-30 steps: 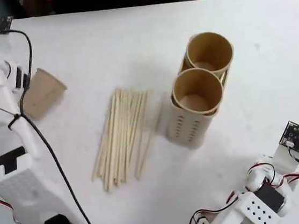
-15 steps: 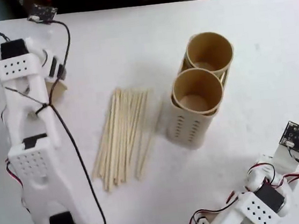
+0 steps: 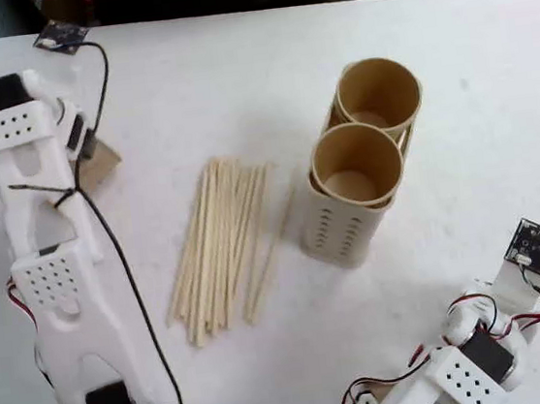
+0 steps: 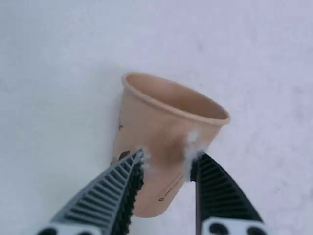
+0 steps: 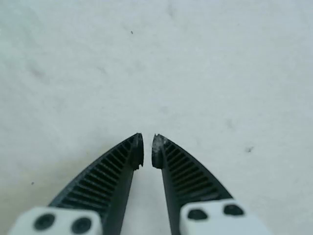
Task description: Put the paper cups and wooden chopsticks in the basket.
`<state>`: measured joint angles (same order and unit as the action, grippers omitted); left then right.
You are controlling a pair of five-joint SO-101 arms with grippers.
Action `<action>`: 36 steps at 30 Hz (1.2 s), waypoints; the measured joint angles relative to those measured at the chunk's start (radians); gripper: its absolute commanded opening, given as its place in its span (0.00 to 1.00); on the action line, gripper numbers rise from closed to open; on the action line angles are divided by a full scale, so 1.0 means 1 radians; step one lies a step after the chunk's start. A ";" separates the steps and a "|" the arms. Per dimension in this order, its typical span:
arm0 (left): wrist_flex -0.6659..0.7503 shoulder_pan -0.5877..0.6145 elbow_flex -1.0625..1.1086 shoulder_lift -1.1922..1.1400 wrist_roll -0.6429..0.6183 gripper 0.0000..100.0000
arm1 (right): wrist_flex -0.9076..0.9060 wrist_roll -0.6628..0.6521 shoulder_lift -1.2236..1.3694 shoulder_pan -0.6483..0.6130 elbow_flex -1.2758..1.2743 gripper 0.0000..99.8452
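A loose paper cup [image 4: 166, 128] was found lying on its side on the white surface [image 3: 235, 69], at the upper left of the high view and largely covered there by the left arm. The left hand [image 4: 166, 159] was held directly over the cup's side wall with its fingers apart. The gap between them was narrower than the cup's body, and whether the tips touched the paper could not be told. The right hand [image 5: 146, 147] was parked low over bare surface at the lower right, its fingers all but together and gripping nothing. The white basket [image 3: 336, 228] was set right of centre with two more cups [image 3: 356, 165] standing upright in it. The wooden chopsticks [image 3: 219, 252] were spread in a loose sheaf just to its left. The lying cup was judged to be very light, thin-walled and easily crushed, and likely to roll if nudged. A gentle pinch on the rim, one finger inside and one outside, was judged safer than a squeeze across the body. The chopsticks were judged light and stiff but prone to scatter, and best gathered across the middle of the sheaf.
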<state>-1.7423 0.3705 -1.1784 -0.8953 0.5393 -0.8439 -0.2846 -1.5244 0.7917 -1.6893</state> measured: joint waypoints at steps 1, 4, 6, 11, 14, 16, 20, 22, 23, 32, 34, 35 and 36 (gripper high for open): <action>-0.005 0.012 -0.005 -0.002 0.008 0.17 | 0.000 0.000 0.000 0.000 0.000 0.04; -0.006 0.044 -0.011 -0.002 0.012 0.17 | 0.000 0.000 0.000 0.000 0.000 0.04; -0.006 0.049 -0.035 -0.002 0.005 0.17 | 0.000 0.000 0.000 0.000 0.000 0.04; 0.002 0.032 -0.138 0.002 -0.132 0.17 | 0.000 0.000 0.000 0.000 0.000 0.04; 0.064 -0.003 -0.152 -0.011 -0.181 0.17 | 0.000 0.000 0.000 0.000 0.000 0.04; 0.112 -0.028 -0.163 -0.054 -0.207 0.17 | 0.000 0.000 0.000 0.000 0.000 0.04; 0.160 -0.063 -0.164 -0.143 -0.226 0.17 | 0.000 0.000 0.000 0.000 0.000 0.04; 0.160 -0.068 -0.169 -0.155 -0.221 0.17 | 0.000 0.000 0.000 0.000 0.000 0.04; 0.158 -0.068 -0.170 -0.157 -0.209 0.17 | 0.000 0.000 0.000 0.000 0.000 0.04; -0.011 -0.051 -0.181 -0.153 -0.075 0.14 | 0.000 0.000 0.000 0.000 0.000 0.04; -0.025 -0.046 -0.181 -0.138 -0.046 0.13 | 0.000 0.000 0.000 0.000 0.000 0.04; -0.031 -0.040 -0.181 -0.129 -0.028 0.13 | 0.000 0.000 0.000 0.000 0.000 0.04; -0.037 -0.032 -0.181 -0.120 -0.012 0.13 | 0.000 0.000 0.000 0.000 0.000 0.04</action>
<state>-1.7791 0.3383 -1.3594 -1.0150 0.5271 -0.8439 -0.2846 -1.5244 0.7917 -1.6893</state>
